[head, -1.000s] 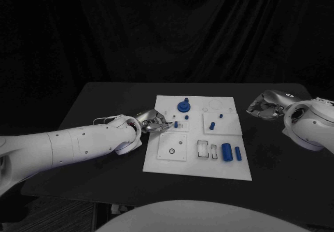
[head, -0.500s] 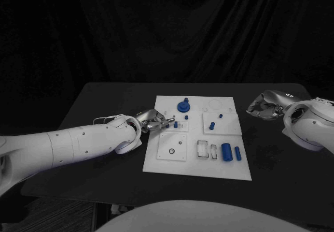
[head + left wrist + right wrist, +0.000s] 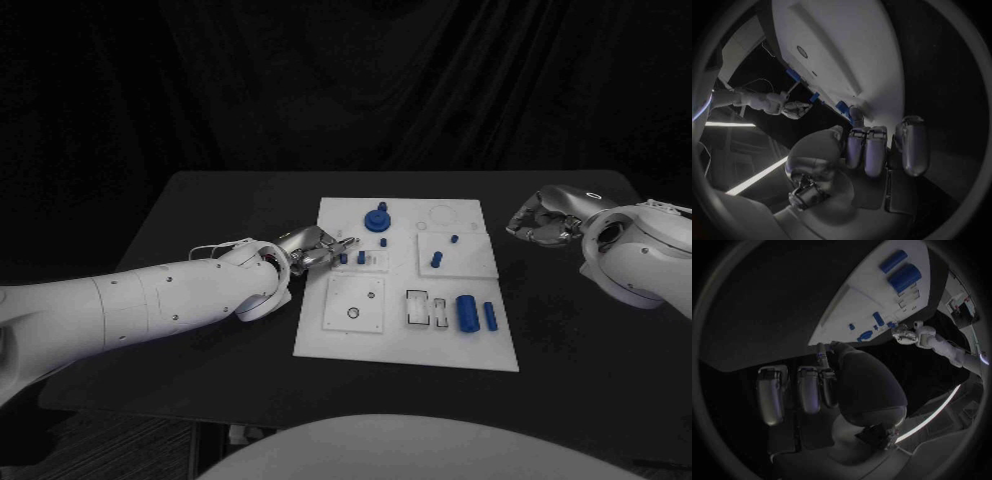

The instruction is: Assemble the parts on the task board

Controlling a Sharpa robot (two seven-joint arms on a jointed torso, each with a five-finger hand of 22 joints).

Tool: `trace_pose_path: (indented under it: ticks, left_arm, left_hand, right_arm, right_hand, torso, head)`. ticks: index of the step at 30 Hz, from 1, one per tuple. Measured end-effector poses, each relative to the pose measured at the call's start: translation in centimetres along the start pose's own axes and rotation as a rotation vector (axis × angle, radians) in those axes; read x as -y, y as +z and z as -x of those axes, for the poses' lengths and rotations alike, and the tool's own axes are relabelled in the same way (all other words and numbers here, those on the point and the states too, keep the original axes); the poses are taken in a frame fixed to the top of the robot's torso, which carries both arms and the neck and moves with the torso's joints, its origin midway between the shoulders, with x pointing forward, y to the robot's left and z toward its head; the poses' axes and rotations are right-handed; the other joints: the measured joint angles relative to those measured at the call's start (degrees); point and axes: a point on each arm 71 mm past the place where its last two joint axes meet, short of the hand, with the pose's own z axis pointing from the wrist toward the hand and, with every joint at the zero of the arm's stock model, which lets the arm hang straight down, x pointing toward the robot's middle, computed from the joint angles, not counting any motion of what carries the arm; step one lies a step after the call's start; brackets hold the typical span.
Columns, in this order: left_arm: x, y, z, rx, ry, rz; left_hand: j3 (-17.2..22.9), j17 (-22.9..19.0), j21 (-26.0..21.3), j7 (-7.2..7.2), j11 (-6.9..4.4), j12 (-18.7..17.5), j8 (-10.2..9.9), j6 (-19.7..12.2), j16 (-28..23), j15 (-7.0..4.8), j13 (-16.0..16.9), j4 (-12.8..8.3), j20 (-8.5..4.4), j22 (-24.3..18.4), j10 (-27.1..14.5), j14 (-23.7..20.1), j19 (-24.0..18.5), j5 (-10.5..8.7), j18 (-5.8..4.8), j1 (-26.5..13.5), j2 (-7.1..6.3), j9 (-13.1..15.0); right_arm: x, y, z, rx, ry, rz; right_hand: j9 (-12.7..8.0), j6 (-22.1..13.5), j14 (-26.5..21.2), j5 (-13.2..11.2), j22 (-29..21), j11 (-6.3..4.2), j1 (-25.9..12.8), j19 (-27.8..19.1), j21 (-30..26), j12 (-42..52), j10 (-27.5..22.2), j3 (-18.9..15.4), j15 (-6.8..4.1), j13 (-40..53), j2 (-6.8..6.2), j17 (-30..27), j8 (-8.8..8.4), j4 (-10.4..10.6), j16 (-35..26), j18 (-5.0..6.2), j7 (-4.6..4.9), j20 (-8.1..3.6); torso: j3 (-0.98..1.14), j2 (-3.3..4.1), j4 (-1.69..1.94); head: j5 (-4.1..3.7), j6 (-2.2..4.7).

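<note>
The white task board [image 3: 404, 330] lies in the middle of the table. On it are a blue round part with a post [image 3: 379, 218], small blue pegs [image 3: 436, 260] and two blue cylinders [image 3: 467, 311] near its front right. My left hand [image 3: 320, 248] hovers at the board's left edge with its fingers curled shut and nothing in them, just left of a small blue peg [image 3: 362, 257]. The left wrist view has that hand [image 3: 861, 155] reaching toward the board [image 3: 836, 45]. My right hand [image 3: 541, 222] stays off the board's right side, fingers curled in on nothing [image 3: 836, 385].
The black table [image 3: 216, 220] runs wide on both sides of the board. Square white inserts [image 3: 356, 302] with holes sit on the board's left half. A dark curtain hangs behind the table.
My left hand's fingers have drawn back a little from the small blue peg. The right hand has kept its place.
</note>
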Motion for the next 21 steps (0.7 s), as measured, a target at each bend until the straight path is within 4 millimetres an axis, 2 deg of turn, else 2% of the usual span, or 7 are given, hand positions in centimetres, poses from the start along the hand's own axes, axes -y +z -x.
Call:
trace_pose_path:
  ticks: [6, 8, 11, 14, 17, 21]
  left_arm:
    - [0.01, 0.01, -0.05, -0.003, 0.000, 0.004]
    - [-0.02, -0.01, -0.07, -0.004, 0.000, 0.007]
    - [-0.11, -0.04, -0.04, -0.004, 0.000, 0.013]
    - [-0.20, -0.08, 0.00, -0.004, 0.000, 0.017]
    - [-0.25, -0.14, 0.05, 0.000, 0.000, 0.017]
    - [-0.23, -0.27, 0.18, 0.013, -0.001, 0.005]
  left_hand:
    - [-0.46, 0.00, 0.00, -0.36, 0.00, 0.00, 3.01, 0.78, 0.00, 0.00, 0.00, -0.14, 0.00, 0.00, 0.00, 0.00, 0.00, 3.47, 0.00, 1.25, 1.30, 0.00]
    - [-0.46, 0.00, 0.00, -0.41, -0.22, 0.00, 4.42, 1.22, 0.00, 0.00, 0.00, -0.14, 0.00, 0.00, 0.21, 0.00, 0.00, 4.90, 0.00, 2.53, 1.35, 0.00]
    - [-0.46, 0.00, 0.24, -0.42, -0.40, 0.00, 5.62, 1.63, 0.00, 0.00, 0.00, -0.14, -0.12, 0.00, 0.03, 0.00, -0.13, 5.41, 0.00, 3.76, 0.87, 0.00]
    - [-0.84, 0.00, 0.24, -0.54, -0.41, 0.00, 5.69, 1.46, 0.00, -0.13, 0.00, -0.27, -0.22, 0.00, 0.02, -0.13, -0.22, 5.41, 0.00, 5.76, -1.00, 0.00]
    - [-1.53, 0.00, 0.24, -0.52, -0.41, 0.00, 5.68, 0.49, 0.00, -0.21, 0.00, -0.21, -0.22, 0.00, 0.02, -0.22, -0.22, 5.00, 0.00, 6.88, -2.12, 0.00]
    - [-2.40, 0.00, 0.11, -0.29, -0.41, 0.00, 2.13, -3.49, 0.00, -0.21, 0.00, -0.30, -0.22, 0.00, 0.02, -0.22, -0.22, 4.30, 0.00, 8.41, -3.58, 0.00]
  right_arm:
    - [-0.01, 0.02, -0.01, -0.001, 0.000, 0.000]
    - [-0.01, 0.02, -0.01, -0.001, 0.000, 0.000]
    - [-0.01, 0.02, -0.01, -0.001, 0.000, 0.000]
    - [0.00, 0.02, -0.01, -0.001, -0.001, -0.001]
    - [-0.01, 0.03, -0.01, -0.001, -0.001, -0.001]
    - [-0.03, 0.06, -0.02, -0.002, -0.001, 0.000]
  right_hand:
    - [0.00, 0.00, 0.00, 0.00, 0.05, 0.00, 0.00, 0.00, 0.00, 0.00, 0.00, 0.00, 0.00, 0.00, 0.00, 0.00, 0.00, 0.00, 0.00, 0.00, 0.00, 0.00]
    - [0.00, 0.00, 0.00, 0.00, 0.05, 0.00, 0.00, 0.00, 0.00, 0.00, 0.00, 0.00, 0.00, 0.00, 0.00, 0.00, 0.00, 0.00, 0.00, 0.00, 0.00, 0.00]
    - [0.00, 0.00, 0.00, 0.00, 0.04, 0.00, 0.00, 0.00, 0.00, 0.00, 0.00, 0.00, 0.00, 0.00, 0.00, 0.00, 0.00, 0.00, 0.00, 0.00, 0.00, 0.00]
    - [0.00, 0.00, 0.00, 0.00, 0.04, 0.00, 0.00, 0.00, 0.00, 0.00, 0.00, 0.00, 0.00, 0.00, 0.00, 0.00, 0.00, 0.00, 0.00, 0.00, 0.00, 0.00]
    - [0.00, 0.00, 0.00, 0.00, 0.04, 0.00, 0.00, 0.00, 0.00, 0.00, 0.00, 0.00, 0.00, 0.00, 0.00, 0.00, 0.00, 0.00, 0.00, 0.00, 0.00, 0.00]
    - [0.01, 0.00, 0.00, 0.00, 0.04, 0.00, 0.00, 0.00, 0.00, 0.00, 0.00, 0.00, 0.00, 0.00, 0.00, 0.00, 0.00, 0.00, 0.00, 0.00, 0.00, 0.00]
  torso:
    - [-0.01, -0.02, -0.02]
    - [-0.01, -0.03, -0.04]
    - [-0.01, -0.05, -0.06]
    - [-0.01, -0.07, -0.05]
    - [-0.01, -0.09, -0.02]
    - [0.01, -0.09, -0.02]
  head:
    - [0.13, 0.00]
    - [0.13, 0.00]
    - [0.09, 0.00]
    - [0.03, 0.00]
    - [-0.06, 0.00]
    - [0.07, 0.00]
